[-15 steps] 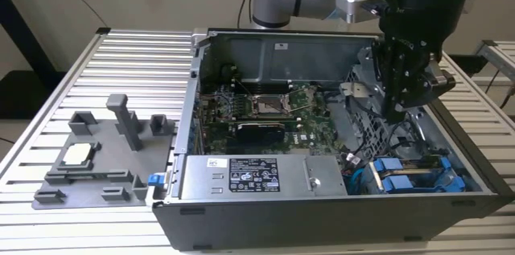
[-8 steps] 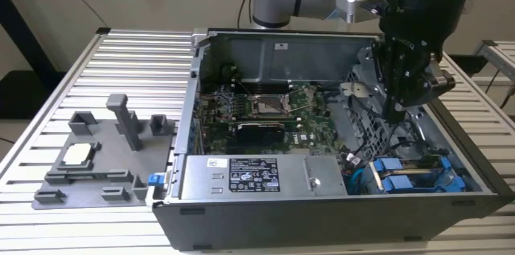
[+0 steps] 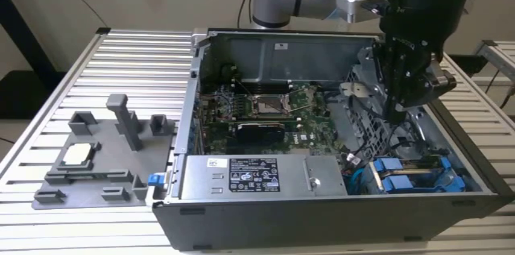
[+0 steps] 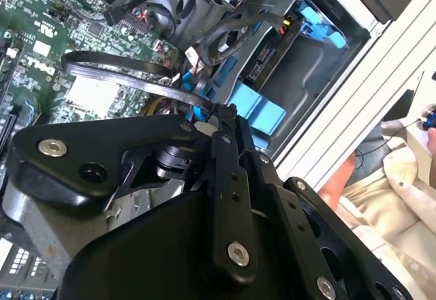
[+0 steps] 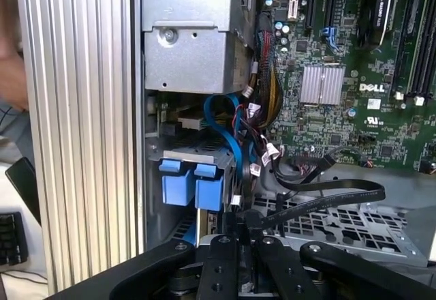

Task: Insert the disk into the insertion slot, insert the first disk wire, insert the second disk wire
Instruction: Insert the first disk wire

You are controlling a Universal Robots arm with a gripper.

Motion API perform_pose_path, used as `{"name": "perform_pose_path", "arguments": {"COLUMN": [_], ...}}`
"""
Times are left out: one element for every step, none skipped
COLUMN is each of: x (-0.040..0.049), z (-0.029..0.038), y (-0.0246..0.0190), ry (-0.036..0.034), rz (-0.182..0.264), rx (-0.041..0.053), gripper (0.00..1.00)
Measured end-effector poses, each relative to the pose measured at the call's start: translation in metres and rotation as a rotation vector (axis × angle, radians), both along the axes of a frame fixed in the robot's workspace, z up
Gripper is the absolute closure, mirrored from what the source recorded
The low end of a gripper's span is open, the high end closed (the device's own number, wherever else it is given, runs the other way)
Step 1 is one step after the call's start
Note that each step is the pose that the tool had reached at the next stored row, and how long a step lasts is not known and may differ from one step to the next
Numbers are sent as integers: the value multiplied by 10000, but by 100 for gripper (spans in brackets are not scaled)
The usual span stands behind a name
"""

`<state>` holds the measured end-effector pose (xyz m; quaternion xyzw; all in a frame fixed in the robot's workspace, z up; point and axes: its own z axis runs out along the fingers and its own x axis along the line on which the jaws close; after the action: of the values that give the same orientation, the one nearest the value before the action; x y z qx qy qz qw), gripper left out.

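Now the tool (image 3: 396,115) hangs low inside the open computer case (image 3: 241,219), its fingers (image 5: 228,245) pressed close together right at a black cable (image 5: 235,153). Whether they actually pinch it, I can't tell. Just beside them, the disk (image 3: 406,181) sits in the case's corner at the exterior view's right.

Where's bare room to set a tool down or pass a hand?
Free: table slats behind the fixture, at the exterior view's left of the case. Crowded: case corner around the blue carriers, full of cables, gripper close by.
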<state>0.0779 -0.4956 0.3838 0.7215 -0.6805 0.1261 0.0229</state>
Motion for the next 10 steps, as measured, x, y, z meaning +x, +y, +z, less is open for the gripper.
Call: {"name": "perform_pose_path", "arguments": {"x": [8,20,35,52,68,86,101,117,134,150], "z": [0,-1,-2,-3,-3,-4,-5,-5,-5,-6], "y": [-2,-5,-9,-15,-22,-29,-36,-43,-50,-57], "ry": [6,16,33,61,93,128,160,190,221,251], "rz": [2,8,16,27,38,51,62,74,86,99], "rx": [0,0,1,2,1,1,0,-1,-2,-1], "gripper": [84,84,84,84,84,84,84,84,84,84]}}
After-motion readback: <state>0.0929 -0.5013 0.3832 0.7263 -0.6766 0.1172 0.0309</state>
